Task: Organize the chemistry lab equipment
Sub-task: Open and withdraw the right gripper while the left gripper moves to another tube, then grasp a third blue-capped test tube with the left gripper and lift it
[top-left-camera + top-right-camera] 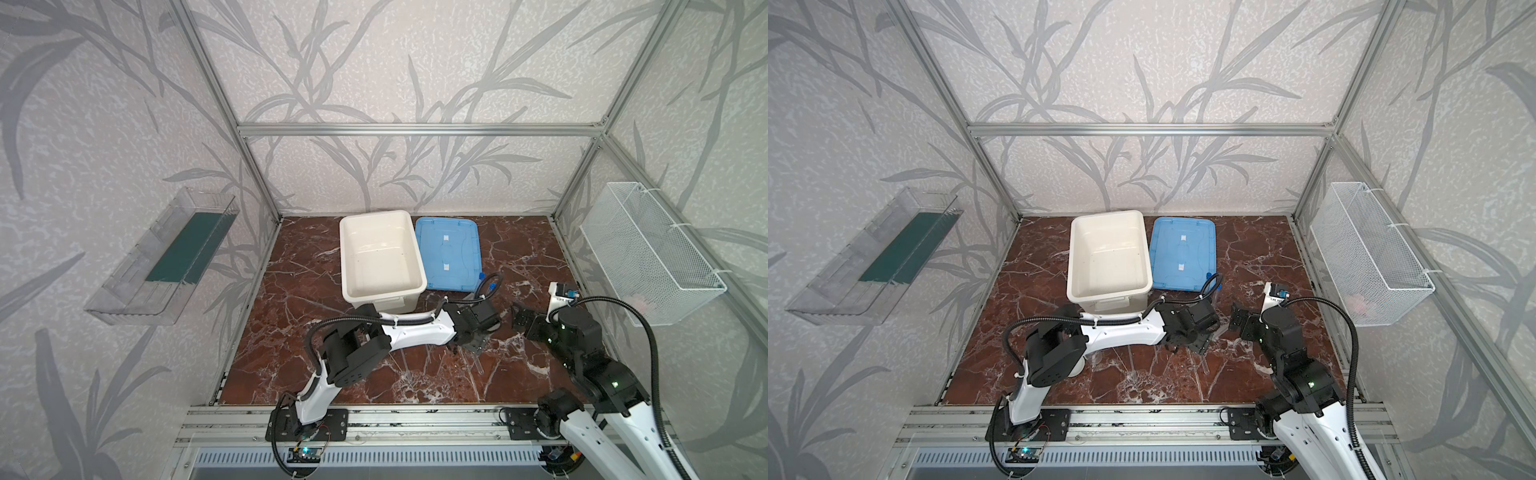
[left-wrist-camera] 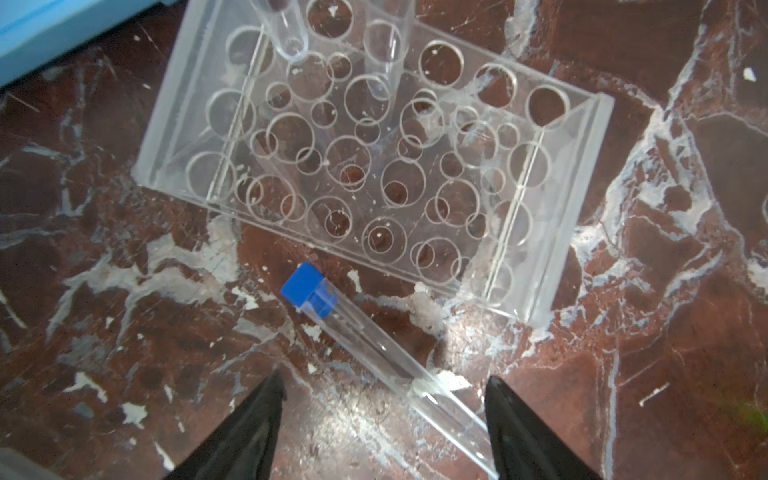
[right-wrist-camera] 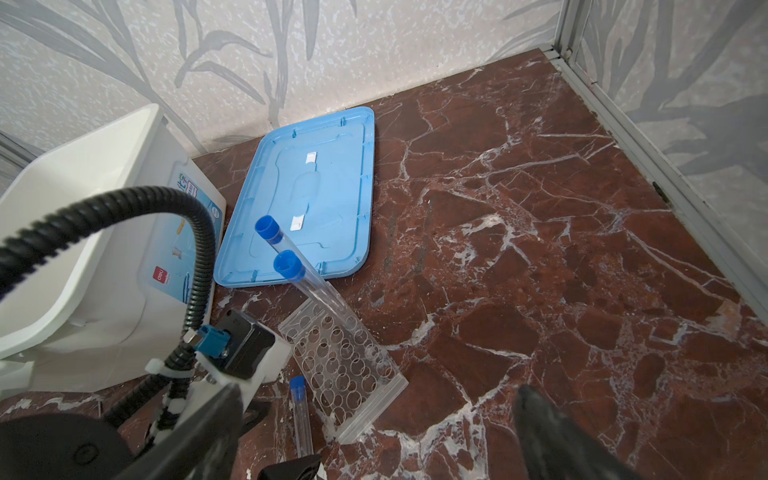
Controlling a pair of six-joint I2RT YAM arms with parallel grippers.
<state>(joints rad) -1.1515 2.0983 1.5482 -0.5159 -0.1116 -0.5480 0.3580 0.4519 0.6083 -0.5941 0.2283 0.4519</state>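
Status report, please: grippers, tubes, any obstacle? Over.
Left gripper open, straddling lying tube. Right gripper open, empty. Two tubes standing in rack. Nothing in the way.

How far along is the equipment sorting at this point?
Done: two blue-capped tubes stand in the clear rack. In hand: nothing gripped yet; the left gripper is open, fingers straddling the third tube lying beside the rack. The right gripper is open and empty. Left: grasp that tube and slot it in.
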